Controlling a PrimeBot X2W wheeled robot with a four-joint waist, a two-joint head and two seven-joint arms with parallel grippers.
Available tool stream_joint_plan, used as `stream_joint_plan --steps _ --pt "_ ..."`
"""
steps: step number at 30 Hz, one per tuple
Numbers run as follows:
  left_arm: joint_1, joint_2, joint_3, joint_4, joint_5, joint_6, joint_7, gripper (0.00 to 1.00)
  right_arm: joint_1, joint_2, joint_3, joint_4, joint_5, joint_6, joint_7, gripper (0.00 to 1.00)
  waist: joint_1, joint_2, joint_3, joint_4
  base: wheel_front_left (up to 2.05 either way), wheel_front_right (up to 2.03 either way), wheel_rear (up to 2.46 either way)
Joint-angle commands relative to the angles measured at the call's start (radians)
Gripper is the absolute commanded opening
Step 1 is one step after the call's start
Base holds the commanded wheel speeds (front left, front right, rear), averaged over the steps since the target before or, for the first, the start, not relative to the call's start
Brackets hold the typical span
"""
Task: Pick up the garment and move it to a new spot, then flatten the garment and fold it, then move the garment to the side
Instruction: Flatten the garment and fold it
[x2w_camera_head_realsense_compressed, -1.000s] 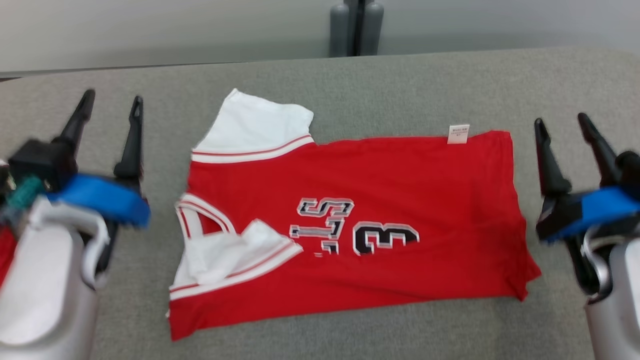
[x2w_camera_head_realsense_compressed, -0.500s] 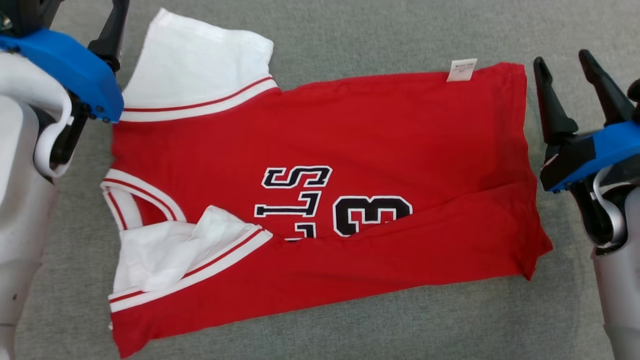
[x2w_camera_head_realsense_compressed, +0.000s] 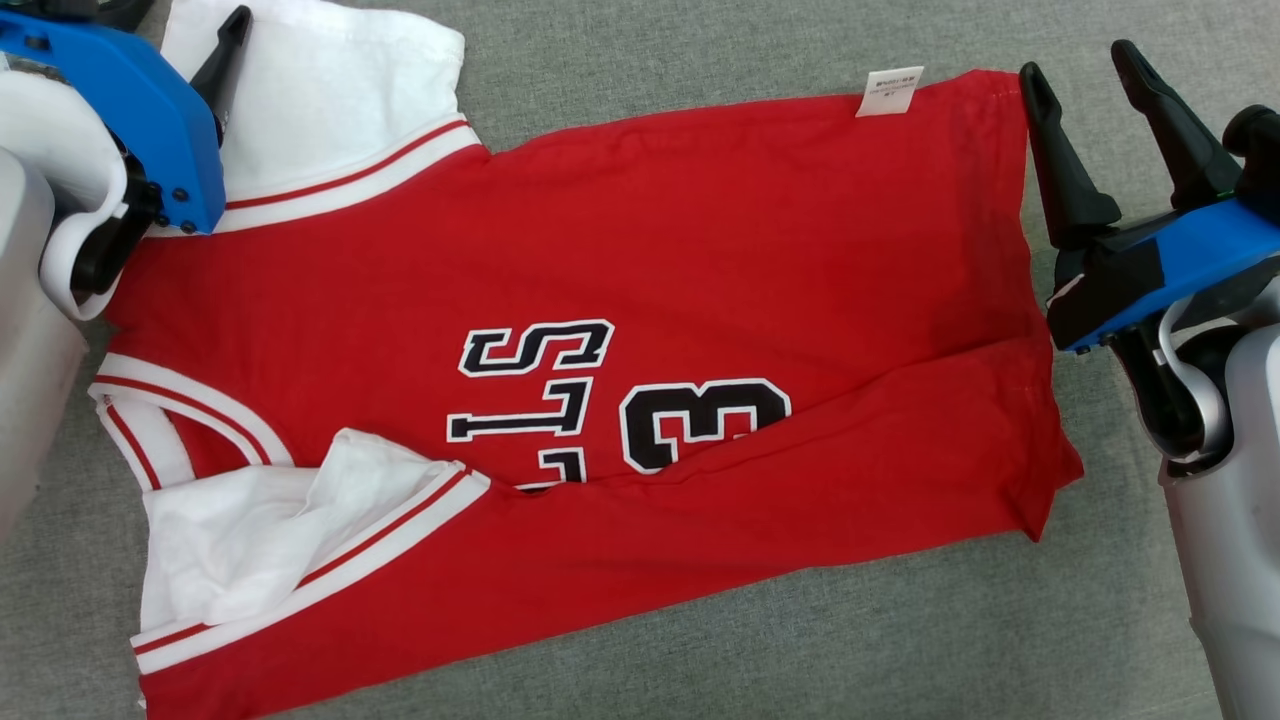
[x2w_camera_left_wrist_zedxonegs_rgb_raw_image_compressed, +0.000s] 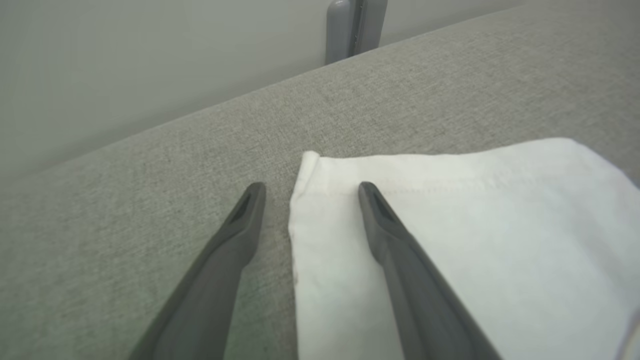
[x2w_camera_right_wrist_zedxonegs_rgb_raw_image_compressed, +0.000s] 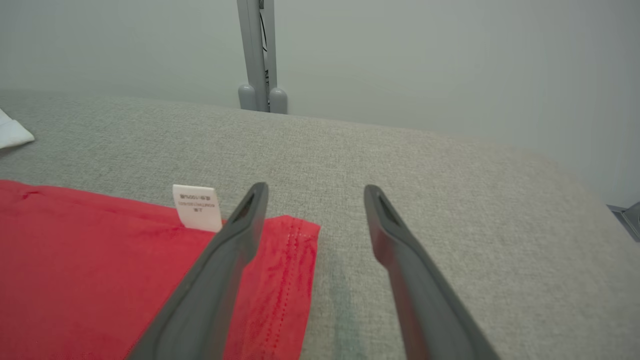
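Open-jawed at the far corners of the jersey (x2w_camera_head_realsense_compressed: 640, 300), flat on the table (x2w_camera_head_realsense_compressed: 700, 660).
Left gripper (x2w_camera_left_wrist_zedxonegs_rgb_raw_image_compressed: 312, 187) astride white sleeve (x2w_camera_left_wrist_zedxonegs_rgb_raw_image_compressed: 450, 225) edge, right gripper (x2w_camera_right_wrist_zedxonegs_rgb_raw_image_compressed: 316, 189) astride red hem corner (x2w_camera_right_wrist_zedxonegs_rgb_raw_image_compressed: 300, 235); easy to pinch one layer only or slip off.

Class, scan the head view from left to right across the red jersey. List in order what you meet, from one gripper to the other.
In order: left gripper → upper white sleeve → black number 3 → white label → right gripper.
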Motion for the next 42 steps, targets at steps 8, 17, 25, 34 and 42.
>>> stream_joint_plan --steps 8,17,25,34,42 --pt "-0.058 0.006 -0.114 0.052 -0.108 0.000 0.054 0.33 -0.031 -0.002 0.024 0.031 0.008 0.000 -0.001 1.00 -0.0001 0.0000 -0.006 -0.010 0.00 0.00 0.00" --pt "-0.100 0.000 -0.197 0.066 -0.162 0.000 -0.018 0.00 -0.051 -0.048 0.058 0.085 0.064 0.000 0.108 1.00 -0.0001 0.0000 -0.040 0.010 0.00 0.00 0.00" --pt "-0.132 -0.014 -0.269 0.047 -0.193 0.000 -0.078 0.00 -0.107 -0.081 0.099 0.167 0.126 0.000 0.231 1.00 -0.0001 0.0000 -0.049 0.047 0.00 0.00 0.00" --pt "-0.161 -0.033 -0.331 0.040 -0.234 0.000 -0.133 0.00 -0.184 -0.103 0.105 0.287 0.134 0.000 0.263 0.00 -0.0001 0.0000 -0.045 0.086 0.00 0.00 0.00" --pt "-0.164 -0.040 -0.372 0.027 -0.261 0.000 -0.209 0.00 -0.206 -0.107 0.113 0.345 0.122 0.000 0.225 0.00 -0.0001 0.0000 -0.080 0.113 0.00 0.00 0.00"
